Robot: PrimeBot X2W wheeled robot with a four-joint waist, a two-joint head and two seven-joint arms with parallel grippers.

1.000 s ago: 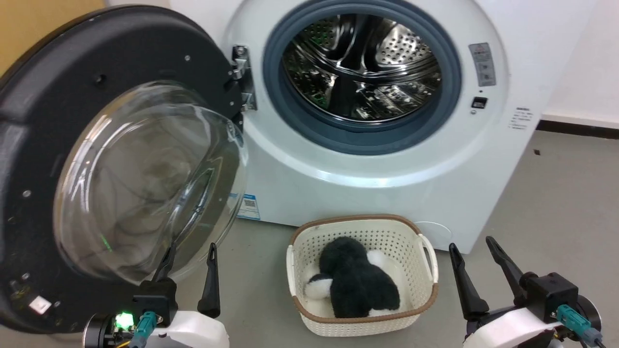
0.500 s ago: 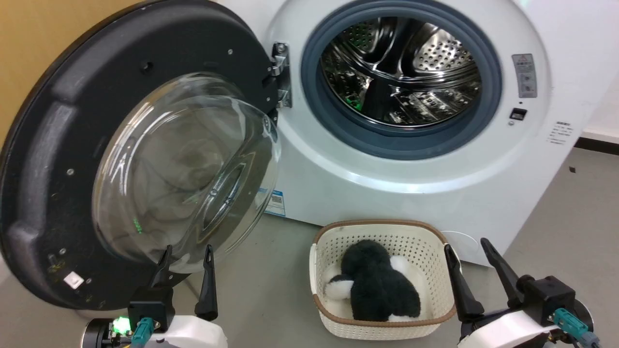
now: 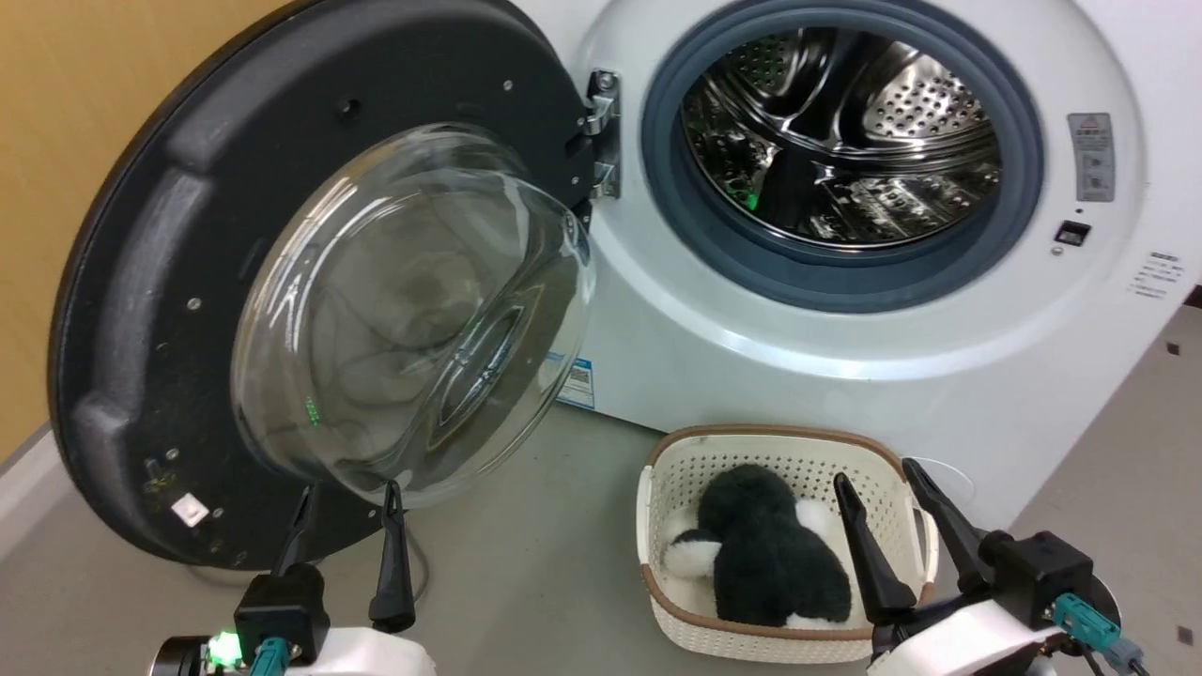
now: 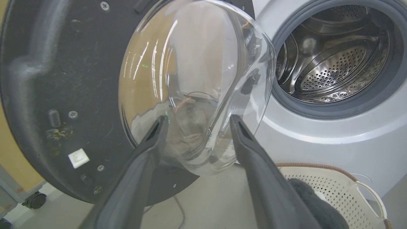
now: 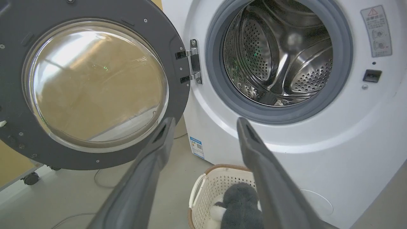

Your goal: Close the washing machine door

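The white washing machine stands ahead with its grey-gasketed steel drum exposed. Its round black door hangs wide open to the left on a metal hinge, the clear glass bowl bulging toward me. My left gripper is open just below the bowl's lower rim, fingers pointing up at it. In the left wrist view the glass bowl sits close beyond the open left gripper. My right gripper is open low at the right, over the basket. The right wrist view shows door, hinge and drum.
A cream perforated basket with a dark and white plush toy sits on the grey floor before the machine. A yellow wall lies behind the door. A cable trails on the floor, with a caster at the left.
The head view has swung left, so the machine, door and basket shift right in the picture. Both grippers stay open; the right one now overlaps the basket.
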